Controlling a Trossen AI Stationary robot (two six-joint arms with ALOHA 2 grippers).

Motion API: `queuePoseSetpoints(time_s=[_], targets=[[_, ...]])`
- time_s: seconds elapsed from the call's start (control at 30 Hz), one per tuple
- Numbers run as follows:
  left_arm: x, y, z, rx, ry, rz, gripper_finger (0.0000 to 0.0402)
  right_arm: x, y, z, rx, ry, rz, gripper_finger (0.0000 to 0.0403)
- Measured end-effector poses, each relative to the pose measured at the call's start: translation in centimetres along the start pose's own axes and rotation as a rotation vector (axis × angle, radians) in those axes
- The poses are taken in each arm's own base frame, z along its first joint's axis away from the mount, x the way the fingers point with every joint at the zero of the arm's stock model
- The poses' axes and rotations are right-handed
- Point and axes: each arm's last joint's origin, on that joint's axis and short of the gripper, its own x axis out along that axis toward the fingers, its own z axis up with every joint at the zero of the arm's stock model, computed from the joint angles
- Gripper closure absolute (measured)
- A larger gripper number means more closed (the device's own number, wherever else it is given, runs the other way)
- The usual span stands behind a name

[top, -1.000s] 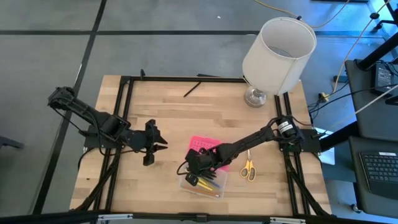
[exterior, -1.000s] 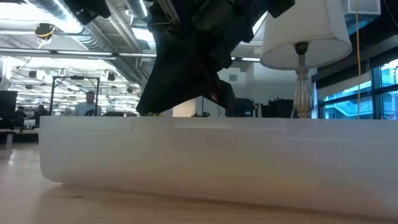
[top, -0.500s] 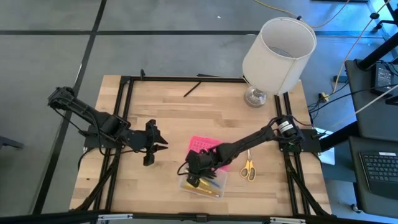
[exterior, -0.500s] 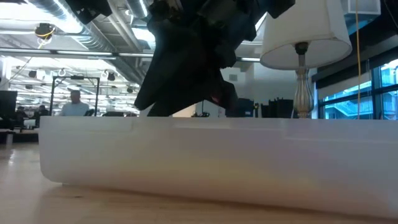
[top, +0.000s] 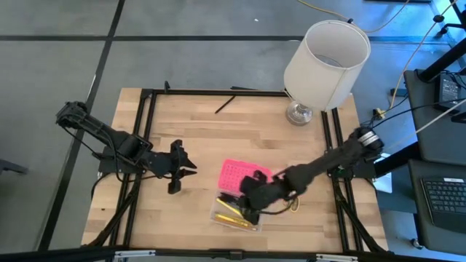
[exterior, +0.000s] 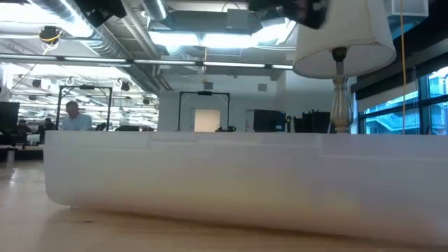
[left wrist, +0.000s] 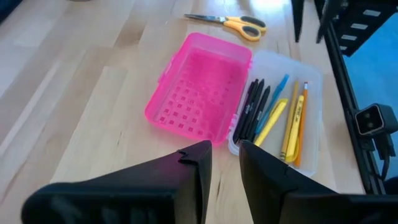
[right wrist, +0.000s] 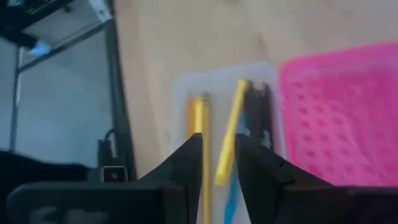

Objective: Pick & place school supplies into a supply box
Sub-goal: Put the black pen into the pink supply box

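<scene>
- Presently, right gripper hovered over the clear plastic supply box with pink lid, lower centre; fingers nearly together, empty.
- Pens and pencils lay inside; yellow-handled scissors beside.
- Left gripper waited centre-left, narrowly apart.

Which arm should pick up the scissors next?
Right, probably. The right end effector hangs at the supply box, just beside the scissors, with nothing between its fingers. The left end effector waits across the pink lid.
</scene>
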Motion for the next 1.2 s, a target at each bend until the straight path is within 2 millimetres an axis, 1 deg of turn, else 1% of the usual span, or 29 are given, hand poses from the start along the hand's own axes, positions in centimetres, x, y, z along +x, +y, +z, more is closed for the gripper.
queuePoseSetpoints(time_s=[0.07,0.13,0.27,0.37,0.5,0.6,0.7,0.83,0.9,1.0,1.13,1.2], targets=[[0.0,0.1,0.1,-0.002,-0.008,0.012,0.0326,-1.0,-0.2,-1.7,0.022,-0.016,-0.034,0.0305],[0.0,0.1,0.1,-0.006,-0.016,0.019,0.0323,-2.4,-0.6,-3.2,0.055,-0.031,-0.031,0.0305],[0.1,0.2,0.6,-0.026,-0.057,0.031,0.0307,-5.1,-2.4,-5.8,0.095,-0.093,0.015,0.0305],[0.2,0.4,1.2,-0.035,-0.121,0.056,0.0287,-6.7,-4.2,-7.0,0.096,-0.176,0.093,0.0305],[0.2,0.7,2.0,-0.056,-0.212,0.124,0.0256,-8.0,-6.9,-8.8,0.04,-0.285,0.199,0.0305],[0.2,1.0,2.4,-0.081,-0.248,0.151,0.023,-9.1,-8.8,-10.1,0.002,-0.357,0.258,0.0305],[0.3,1.2,2.6,-0.091,-0.252,0.138,0.0208,-10.2,-10.5,-11.3,-0.036,-0.433,0.329,0.0305],[0.3,0.9,2.6,-0.094,-0.226,0.05,0.0191,-12.0,-12.2,-12.7,-0.097,-0.57,0.442,0.0305],[0.3,0.7,2.7,-0.115,-0.227,0.018,0.0187,-12.6,-13.2,-13.4,-0.08,-0.618,0.485,0.0305],[0.3,0.7,2.9,-0.148,-0.25,0.022,0.0186,-13.0,-14.4,-14.1,-0.055,-0.67,0.53,0.0305],[0.2,0.9,3.5,-0.173,-0.319,0.06,0.0186,-13.1,-15.2,-14.8,-0.074,-0.698,0.537,0.0305],[0.3,1.5,4.0,-0.187,-0.343,0.058,0.0186,-13.2,-15.4,-14.9,-0.097,-0.714,0.533,0.0305]])
